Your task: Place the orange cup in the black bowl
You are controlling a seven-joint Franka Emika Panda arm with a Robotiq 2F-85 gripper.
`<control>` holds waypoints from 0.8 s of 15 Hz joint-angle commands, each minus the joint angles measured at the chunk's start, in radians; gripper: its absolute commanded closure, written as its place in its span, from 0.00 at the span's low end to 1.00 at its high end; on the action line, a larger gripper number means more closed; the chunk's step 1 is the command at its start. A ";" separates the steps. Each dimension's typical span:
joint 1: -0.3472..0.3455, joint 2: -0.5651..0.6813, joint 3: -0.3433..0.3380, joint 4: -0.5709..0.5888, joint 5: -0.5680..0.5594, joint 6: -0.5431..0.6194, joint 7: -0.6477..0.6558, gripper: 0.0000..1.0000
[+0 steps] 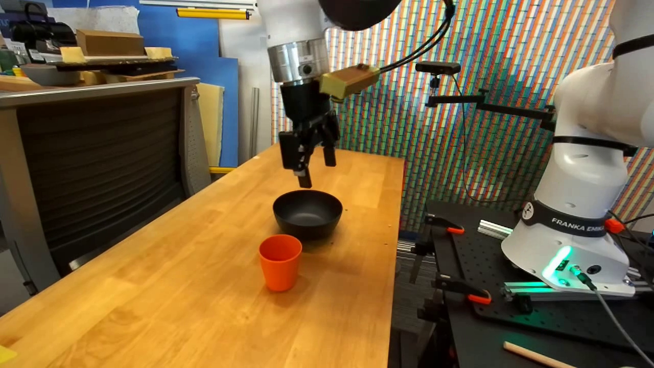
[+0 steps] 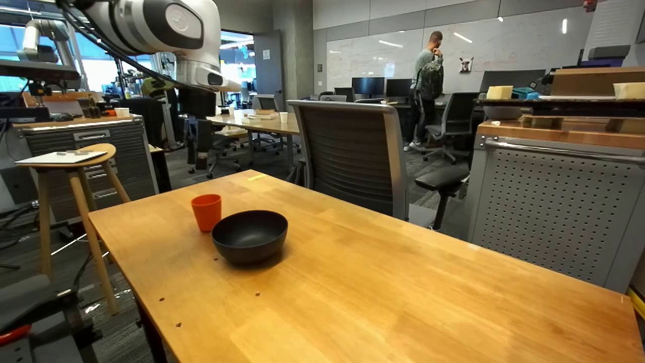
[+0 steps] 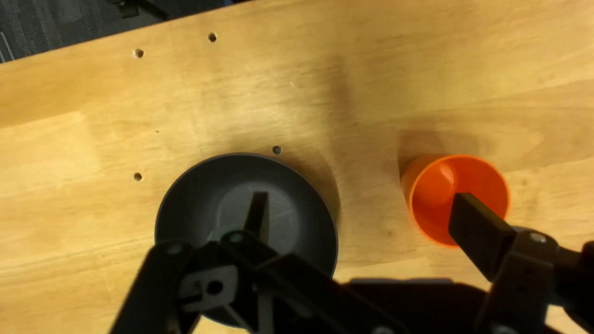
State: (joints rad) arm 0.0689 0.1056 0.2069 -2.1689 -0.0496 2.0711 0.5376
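The orange cup (image 1: 280,271) stands upright on the wooden table, beside the black bowl (image 1: 306,227) with a small gap. Both also show in an exterior view, the cup (image 2: 206,214) and the bowl (image 2: 250,244). My gripper (image 1: 318,171) is open, empty and in the air above the table; it also shows in an exterior view (image 2: 197,159). In the wrist view, one finger of the gripper (image 3: 361,202) overlaps the bowl (image 3: 306,208) and the other overlaps the cup (image 3: 482,181). The fingers hide part of both. The bowl and the cup look empty.
The wooden table (image 1: 204,286) has an edge on the robot's side, with small holes near it. A dark office chair (image 2: 352,156) stands against the opposite side. A cart (image 2: 554,212) with boxes on top stands behind.
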 commanded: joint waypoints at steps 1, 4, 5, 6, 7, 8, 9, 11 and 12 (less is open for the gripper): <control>0.070 0.236 -0.057 0.239 -0.100 -0.059 0.105 0.00; 0.099 0.353 -0.082 0.359 -0.021 -0.113 0.060 0.00; 0.107 0.382 -0.087 0.390 -0.002 -0.129 0.058 0.00; 0.114 0.406 -0.092 0.415 0.014 -0.146 0.059 0.00; 0.118 0.425 -0.098 0.435 0.029 -0.162 0.061 0.00; 0.117 0.442 -0.102 0.451 0.050 -0.182 0.056 0.00; 0.118 0.459 -0.106 0.467 0.070 -0.200 0.056 0.00; 0.115 0.485 -0.114 0.485 0.106 -0.231 0.060 0.00; 0.114 0.496 -0.120 0.490 0.120 -0.243 0.064 0.00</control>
State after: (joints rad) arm 0.1723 0.5527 0.1141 -1.7473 0.0143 1.8997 0.6061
